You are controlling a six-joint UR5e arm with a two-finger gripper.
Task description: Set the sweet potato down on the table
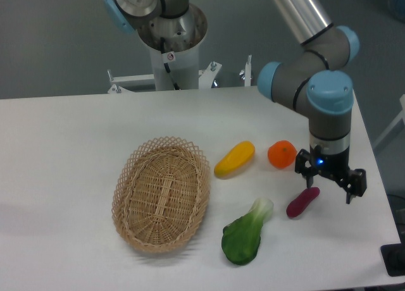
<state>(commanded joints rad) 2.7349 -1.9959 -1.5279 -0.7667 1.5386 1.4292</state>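
Note:
The dark magenta sweet potato point(302, 202) lies flat on the white table point(63, 145), right of centre near the front. My gripper point(330, 183) hangs open above and to the right of it, fingers spread wide and nothing between them. In the picture one fingertip comes down by the sweet potato's upper end; I cannot tell whether they touch.
A round orange fruit point(281, 154) sits just behind the sweet potato, left of the gripper. A yellow squash-like vegetable point(234, 159) lies further left, a green leafy vegetable point(245, 233) in front, and an oval wicker basket point(162, 192) at the centre left. The table's right edge is close.

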